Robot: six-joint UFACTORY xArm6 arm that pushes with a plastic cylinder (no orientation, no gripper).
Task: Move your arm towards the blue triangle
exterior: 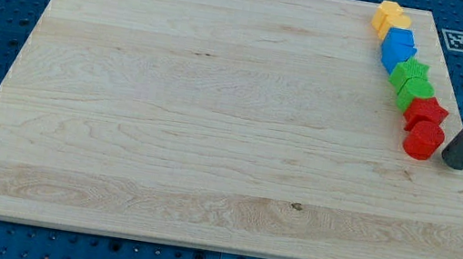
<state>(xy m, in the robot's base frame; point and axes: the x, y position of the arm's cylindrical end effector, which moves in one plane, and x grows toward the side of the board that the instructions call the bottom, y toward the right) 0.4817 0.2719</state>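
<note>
Several blocks stand in a touching line along the board's right side, running from the view's top downward. Two yellow blocks [390,16] come first, then two blue blocks [398,50], whose shapes I cannot tell apart. Below them are a green star-like block [410,72] and another green block [415,91]. A red star-like block [425,111] and a red rounded block [422,140] end the line. My tip [454,164] rests on the board just to the right of the lowest red block, with a small gap, well below the blue blocks.
The wooden board [213,127] lies on a blue perforated table. A black-and-white marker tag [457,41] sits off the board's top right corner. The board's right edge runs close beside my tip.
</note>
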